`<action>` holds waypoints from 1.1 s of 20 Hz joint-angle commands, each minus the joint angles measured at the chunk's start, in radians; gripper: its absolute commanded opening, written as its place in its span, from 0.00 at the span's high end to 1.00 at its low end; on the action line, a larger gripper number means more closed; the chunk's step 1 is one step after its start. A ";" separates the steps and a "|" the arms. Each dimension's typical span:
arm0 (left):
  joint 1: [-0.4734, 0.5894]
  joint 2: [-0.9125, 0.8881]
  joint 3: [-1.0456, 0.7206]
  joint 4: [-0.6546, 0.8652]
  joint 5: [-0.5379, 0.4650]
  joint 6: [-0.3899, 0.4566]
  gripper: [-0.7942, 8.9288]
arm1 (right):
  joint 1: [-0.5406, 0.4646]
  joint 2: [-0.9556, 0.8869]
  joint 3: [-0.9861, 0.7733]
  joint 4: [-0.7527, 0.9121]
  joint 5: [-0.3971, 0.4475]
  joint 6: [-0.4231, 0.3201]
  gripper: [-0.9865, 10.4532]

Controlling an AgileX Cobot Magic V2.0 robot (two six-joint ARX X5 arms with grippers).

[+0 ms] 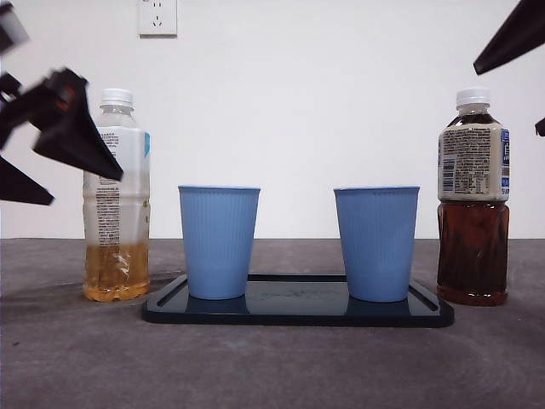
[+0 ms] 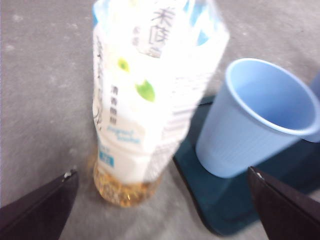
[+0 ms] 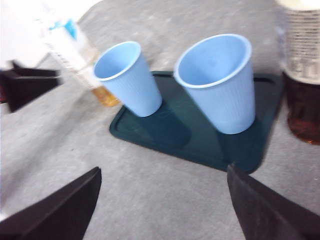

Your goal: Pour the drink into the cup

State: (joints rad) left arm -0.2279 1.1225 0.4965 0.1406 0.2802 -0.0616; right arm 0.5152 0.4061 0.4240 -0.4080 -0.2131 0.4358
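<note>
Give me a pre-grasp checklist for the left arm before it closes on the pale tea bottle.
1. Left gripper open, jaws still short of the clear plastic bottle of pale yellow tea: not ok.
2. Bottle standing upright on the grey table, beside the dark tray, not on it: ok.
3. White cap still on; it must come off before pouring: not ok.
4. Two blue ribbed plastic cups upright on the tray, both empty inside as the right wrist view shows: ok.
5. Right gripper open, holding nothing, away from the dark tea bottle: ok.
6. Jaws level with the bottle's middle: ok.
</note>
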 commanded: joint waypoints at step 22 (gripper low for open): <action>-0.008 0.462 0.002 0.550 -0.056 0.024 0.54 | 0.006 0.001 0.034 0.003 -0.023 -0.010 0.56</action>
State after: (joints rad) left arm -0.2348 1.5681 0.4961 0.6819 0.2321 -0.0460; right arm 0.5152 0.4061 0.4435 -0.4110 -0.2382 0.4343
